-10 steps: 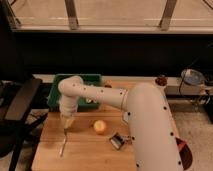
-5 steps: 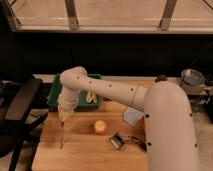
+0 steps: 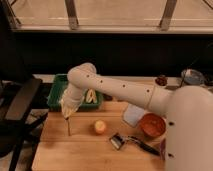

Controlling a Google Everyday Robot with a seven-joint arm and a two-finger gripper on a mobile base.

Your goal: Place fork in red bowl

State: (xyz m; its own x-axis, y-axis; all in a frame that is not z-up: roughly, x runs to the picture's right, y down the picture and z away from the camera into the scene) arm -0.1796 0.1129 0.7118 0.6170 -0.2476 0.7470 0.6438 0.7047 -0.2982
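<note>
Fork (image 3: 68,128) shows just below pincer (image 3: 67,114), over wooden table's (image 3: 57,151) left side.

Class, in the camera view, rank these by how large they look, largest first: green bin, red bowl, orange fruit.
1. green bin
2. red bowl
3. orange fruit
The bin sits farther back yet looks largest, so the order holds. The hand hangs just in front of the bin.
</note>
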